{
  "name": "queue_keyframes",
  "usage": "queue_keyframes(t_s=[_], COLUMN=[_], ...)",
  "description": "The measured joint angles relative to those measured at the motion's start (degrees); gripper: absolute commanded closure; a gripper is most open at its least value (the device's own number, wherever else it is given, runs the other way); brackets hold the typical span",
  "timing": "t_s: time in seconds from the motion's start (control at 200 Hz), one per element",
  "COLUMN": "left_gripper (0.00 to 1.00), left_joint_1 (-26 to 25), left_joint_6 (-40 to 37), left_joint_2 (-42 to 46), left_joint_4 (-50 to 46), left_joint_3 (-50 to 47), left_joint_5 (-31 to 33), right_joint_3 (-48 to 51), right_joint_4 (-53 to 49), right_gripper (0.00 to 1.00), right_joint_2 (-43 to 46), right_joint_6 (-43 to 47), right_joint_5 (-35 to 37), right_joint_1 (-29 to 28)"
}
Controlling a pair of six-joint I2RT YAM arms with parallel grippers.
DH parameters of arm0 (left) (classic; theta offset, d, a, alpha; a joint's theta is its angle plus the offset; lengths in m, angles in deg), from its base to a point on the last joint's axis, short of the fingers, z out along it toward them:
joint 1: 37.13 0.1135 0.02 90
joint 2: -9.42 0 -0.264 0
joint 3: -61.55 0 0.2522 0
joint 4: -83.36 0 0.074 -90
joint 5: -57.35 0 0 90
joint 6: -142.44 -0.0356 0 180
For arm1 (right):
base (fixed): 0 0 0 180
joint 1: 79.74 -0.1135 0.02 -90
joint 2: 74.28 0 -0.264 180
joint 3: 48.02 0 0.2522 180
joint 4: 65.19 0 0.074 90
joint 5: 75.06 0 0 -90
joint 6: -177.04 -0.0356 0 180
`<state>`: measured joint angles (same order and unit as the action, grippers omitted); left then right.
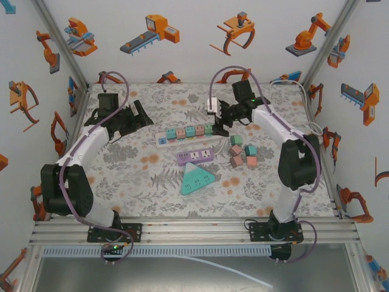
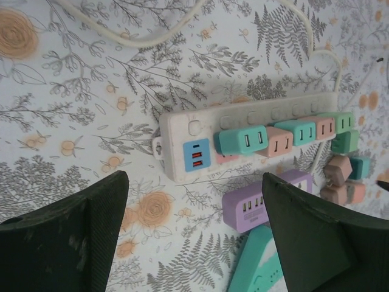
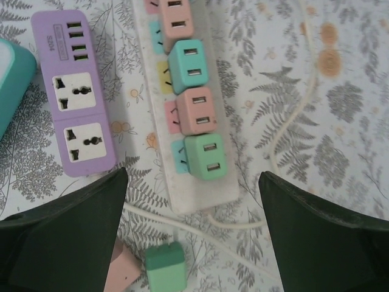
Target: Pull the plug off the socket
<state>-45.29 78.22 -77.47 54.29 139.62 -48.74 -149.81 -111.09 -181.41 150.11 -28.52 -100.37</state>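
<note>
Both pairs of jaws stand open with nothing between the fingers. The left gripper (image 2: 194, 179) hangs over the flowered table (image 1: 152, 194) just off the left end of the white power strip (image 1: 163, 139). The right gripper (image 3: 191, 176) hangs over that strip's other end. Its two dark fingers (image 3: 67, 243) stand to either side of the strip's tip, clear of it.

Three socket units lie near the middle of the table. The white strip is the longest and lies farthest from the arm bases. One purple strip (image 1: 196, 156) lies just in front of it, with two universal sockets and four USB ports. One teal triangular block (image 1: 196, 178) lies nearest the bases.

One white cable (image 3: 285, 115) leaves the white strip's right end and curls across the cloth.

Five plugs sit in a row in the white strip: teal, pink, teal, pink, and a green plug (image 3: 206, 156) last, next to the right gripper. Five loose plugs (image 1: 250, 149) are clustered on the table to the right of the strips: one green, one teal, three pink. At the white strip's left end, a blue panel (image 2: 196, 157) carries two red ports.
</note>
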Motion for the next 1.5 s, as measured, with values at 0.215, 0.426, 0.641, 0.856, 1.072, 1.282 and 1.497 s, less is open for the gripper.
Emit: queue_keyframes(t_s=[0.215,0.426,0.641,0.856,1.072,1.282,1.497], left_gripper=[0.26,0.40,0.42,0.46,0.49,0.49,0.49], left_joint_1=[-0.02,-0.15,-1.73,-3.52,-4.37,-5.90,-6.19], left_joint_6=[0.85,0.20,0.02,0.02,-0.66,-3.06,-4.24], left_joint_2=[-3.80,-10.45,-16.63,-20.70,-22.40,-24.09,-24.96], left_joint_4=[0.48,-1.88,-3.30,-3.82,-4.70,-7.13,-9.03], left_joint_3=[0.33,3.23,6.97,9.14,9.29,10.93,12.39], left_joint_5=[-0.20,2.80,2.95,2.56,1.42,0.66,0.72], right_joint_3=[-4.46,-9.68,-13.57,-13.73,-13.77,-16.06,-18.16], right_joint_4=[-1.77,-2.14,-5.01,-7.67,-8.15,-11.15,-13.88], right_gripper=[0.29,0.38,0.48,0.57,0.63,0.71,0.80], right_joint_2=[-7.48,-13.16,-16.70,-17.11,-17.11,-17.77,-18.36], right_joint_6=[3.02,3.85,4.87,6.05,6.60,6.69,6.14], right_joint_5=[1.75,2.62,3.43,4.13,4.50,4.57,4.70], right_joint_1=[-0.92,-1.01,-1.84,-2.47,-2.47,-2.56,-2.58])
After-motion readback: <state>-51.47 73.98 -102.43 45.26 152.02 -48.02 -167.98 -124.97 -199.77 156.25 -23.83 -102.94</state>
